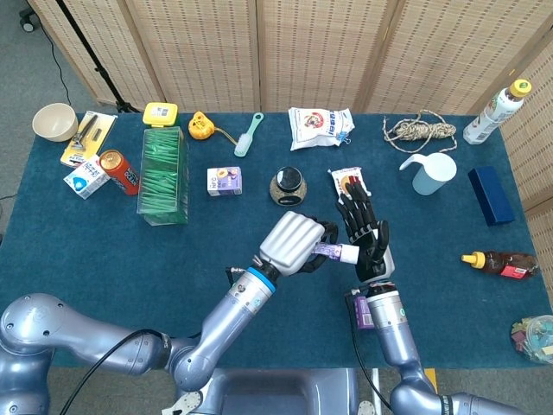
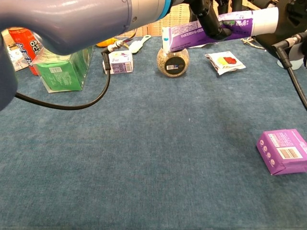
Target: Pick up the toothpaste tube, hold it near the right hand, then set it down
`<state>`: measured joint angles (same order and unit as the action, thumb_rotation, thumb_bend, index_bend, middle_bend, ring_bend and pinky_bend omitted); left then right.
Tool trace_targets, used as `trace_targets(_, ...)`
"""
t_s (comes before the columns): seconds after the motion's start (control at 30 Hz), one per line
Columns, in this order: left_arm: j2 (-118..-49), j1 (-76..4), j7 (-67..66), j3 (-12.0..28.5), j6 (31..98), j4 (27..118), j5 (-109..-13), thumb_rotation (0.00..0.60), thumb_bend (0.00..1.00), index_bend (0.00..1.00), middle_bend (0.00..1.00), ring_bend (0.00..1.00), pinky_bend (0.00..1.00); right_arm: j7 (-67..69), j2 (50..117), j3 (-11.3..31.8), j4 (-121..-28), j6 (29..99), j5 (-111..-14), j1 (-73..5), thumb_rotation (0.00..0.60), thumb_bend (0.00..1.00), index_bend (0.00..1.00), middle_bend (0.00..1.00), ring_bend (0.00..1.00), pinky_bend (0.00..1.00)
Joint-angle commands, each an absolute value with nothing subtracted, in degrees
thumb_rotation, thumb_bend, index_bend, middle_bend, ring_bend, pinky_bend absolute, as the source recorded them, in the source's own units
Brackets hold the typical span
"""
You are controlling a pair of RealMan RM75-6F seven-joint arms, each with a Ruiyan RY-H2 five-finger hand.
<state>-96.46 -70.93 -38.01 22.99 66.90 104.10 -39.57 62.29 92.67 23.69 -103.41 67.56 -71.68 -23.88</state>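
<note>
Left hand [image 1: 294,243] grips the purple toothpaste tube [image 1: 335,252] up off the blue table [image 1: 104,251], its white cap end touching the palm of the right hand [image 1: 366,238], whose dark fingers [image 1: 354,212] spread forward, just near of the lidded jar [image 1: 288,185].

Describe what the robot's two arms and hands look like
Both arms are glossy silver-blue metal with rounded joints. The left hand has a pale silver shell and a blue wrist ring. The right hand is black. Black cables trail from both arms.
</note>
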Motion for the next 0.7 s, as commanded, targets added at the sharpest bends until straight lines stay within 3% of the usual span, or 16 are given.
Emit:
trace_targets(0.03,-95.17,-71.38,-39.76,22.88,66.63,105.12,-38.02,0.6,0.53,0.59,0.6,0.53,0.56,61.95,92.75,23.68,-103.23,67.52,-71.64,-23.89,0.097,0.0,0.0,0.0,0.0,0.0)
trace_targets(0.7,-93.2,-74.01,-44.8,21.99,67.63,106.82,-32.81,0.6,0.54,0.61,0.61,0.54,0.56,57.77,94.33,22.67,-101.53,67.93,-72.96,-24.62,0.093,0.0,0.0,0.0,0.0,0.0)
